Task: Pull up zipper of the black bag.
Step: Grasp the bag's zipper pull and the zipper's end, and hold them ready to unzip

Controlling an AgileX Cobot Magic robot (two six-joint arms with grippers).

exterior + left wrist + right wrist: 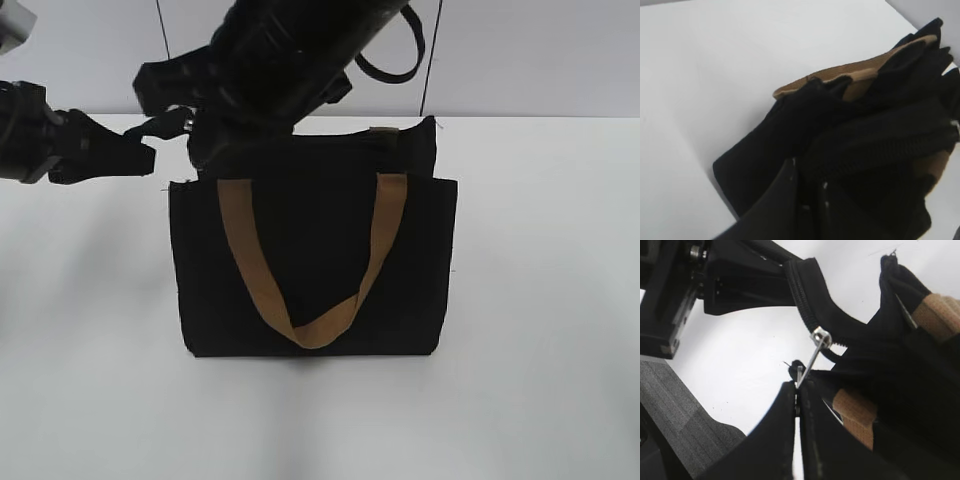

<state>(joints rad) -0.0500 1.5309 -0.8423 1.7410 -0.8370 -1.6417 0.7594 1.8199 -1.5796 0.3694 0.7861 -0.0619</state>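
Observation:
The black bag [310, 260] stands upright on the white table, with a tan handle [300, 320] hanging down its front. My left gripper [160, 125] is shut on the bag's top left corner, and its fingers pinch black fabric in the left wrist view [810, 170]. My right arm [280, 60] reaches across over the bag's top left and hides its own jaws there. In the right wrist view my right gripper [797, 390] is shut on the silvery pull tab [816, 347] of the zipper [802, 290], near the end held by the left gripper.
The white table [540, 300] spreads around the bag, with a pale wall behind it. A black cable loop [395, 60] hangs from the right arm above the bag.

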